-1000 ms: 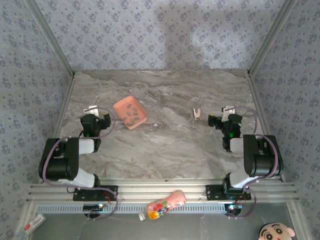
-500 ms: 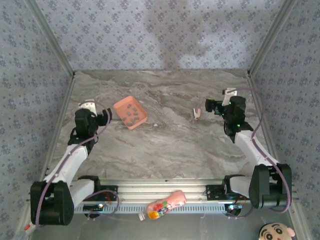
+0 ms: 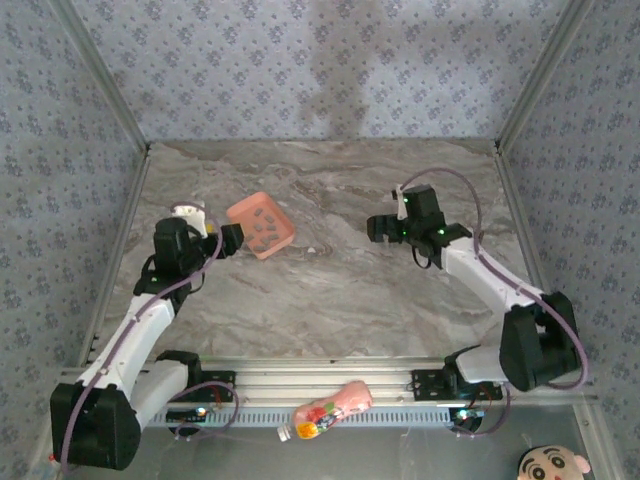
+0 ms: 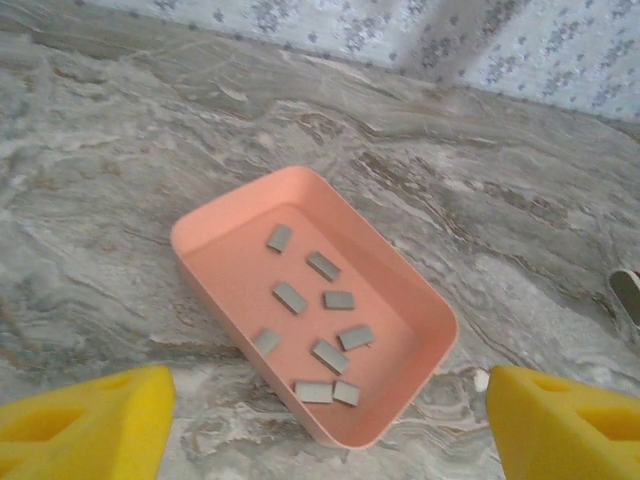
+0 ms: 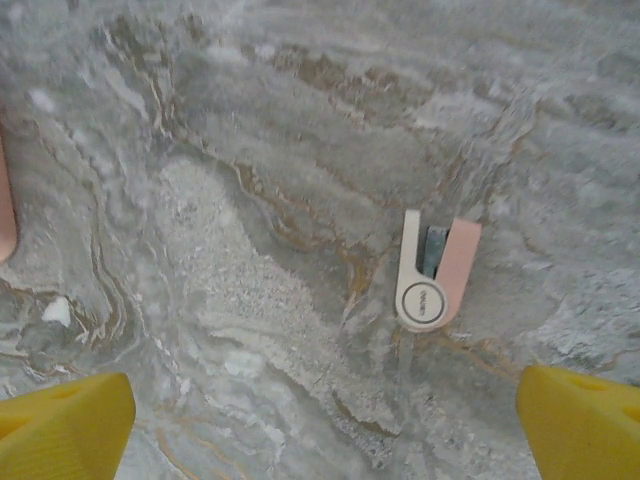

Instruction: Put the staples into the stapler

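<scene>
- Where the right arm reaches over the grey marble-patterned table [image 3: 330, 290], the right gripper [image 3: 378, 228] hangs above the small pink-and-white mini stapler with grey metal inside [image 5: 432, 272]. Its yellow fingers are spread fully wide and hold nothing.
- Key relation: in the right wrist view the stapler lies flat on the table between the two fingers. It sits off centre, nearer the finger at the picture's right than the midpoint of the right gripper [image 5: 322, 400].
- Long axis: it runs nearly up and down in that view, slightly tilted, with the rounded hinge end nearest the camera. That sets it roughly crosswise to the line on which the jaws close. By this reading, the claw needs a small sideways shift before it descends.
- Nearer arm: the right arm is nearer the stapler and the left arm is nearer the staples.
- Left gripper [image 4: 330, 390]: the jaws stand wide apart and empty, just short of the salmon-pink rectangular plastic tray [image 4: 190, 235].
- Thin dark-grey metal staples [image 4: 323, 266]: nine short strips lie scattered loose on the tray floor at mixed angles. None is touched by the fingers.
- Hard to make out: from above, the staples [image 3: 265, 228] are mere specks. Whether the stapler's channel stands open enough to receive a strip cannot be told.
- Cut off: a small pale object [image 4: 628, 295] at the left wrist view's right border cannot be identified.
</scene>
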### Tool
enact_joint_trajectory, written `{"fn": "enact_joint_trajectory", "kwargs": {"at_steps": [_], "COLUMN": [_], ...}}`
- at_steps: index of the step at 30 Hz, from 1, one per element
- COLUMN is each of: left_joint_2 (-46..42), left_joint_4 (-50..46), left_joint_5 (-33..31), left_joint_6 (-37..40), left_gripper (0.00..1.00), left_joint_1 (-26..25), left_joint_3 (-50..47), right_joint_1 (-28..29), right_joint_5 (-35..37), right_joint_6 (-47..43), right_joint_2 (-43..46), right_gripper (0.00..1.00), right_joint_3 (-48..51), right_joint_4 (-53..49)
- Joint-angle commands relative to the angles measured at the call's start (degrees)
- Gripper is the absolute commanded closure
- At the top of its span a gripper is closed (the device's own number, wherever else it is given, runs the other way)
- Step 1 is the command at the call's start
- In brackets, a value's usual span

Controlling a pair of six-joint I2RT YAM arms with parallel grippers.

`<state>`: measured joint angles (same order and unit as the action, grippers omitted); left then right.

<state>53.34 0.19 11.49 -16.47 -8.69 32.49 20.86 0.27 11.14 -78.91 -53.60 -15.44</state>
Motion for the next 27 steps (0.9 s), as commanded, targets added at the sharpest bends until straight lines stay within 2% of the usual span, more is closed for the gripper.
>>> {"fn": "enact_joint_trajectory", "kwargs": {"at_steps": [1,6,11,13,20,27], "left_joint_2": [0.7,1.8,3.0,3.5,4.1,4.5], "left_joint_4": [0.4,0.5,0.4,0.5,1.3,1.2], "left_joint_5": [2.2,2.2,1.5,1.2,0.4,0.2], "left_joint_6": [-1.6,-1.5,-0.6,-0.5,-0.9,-0.7], "left_gripper": [0.19,0.19,0.19,0.19,0.19,0.19], "left_joint_1": [-0.5,-0.9,-1.0,-1.0,-1.1,-1.1], "left_joint_3": [-1.0,-0.7,-0.2,-0.2,-0.9,-0.9], "right_joint_1": [0.3,-1.9,-3.8,-4.5,-5.5,-5.4], "right_joint_5": [0.9,1.0,3.6,3.9,3.8,3.3], "right_joint_6": [-0.1,2.1,3.9,4.1,4.4,4.6], "right_joint_2": [-4.6,-14.1,-23.9,-26.6,-32.6,-35.2], "right_gripper": [0.00,0.01,0.18,0.21,0.29,0.41], "right_joint_3": [-4.8,-13.1,-22.9,-25.3,-29.0,-29.0], "right_joint_4": [-7.9,-14.5,-21.1,-22.4,-23.8,-23.2]}}
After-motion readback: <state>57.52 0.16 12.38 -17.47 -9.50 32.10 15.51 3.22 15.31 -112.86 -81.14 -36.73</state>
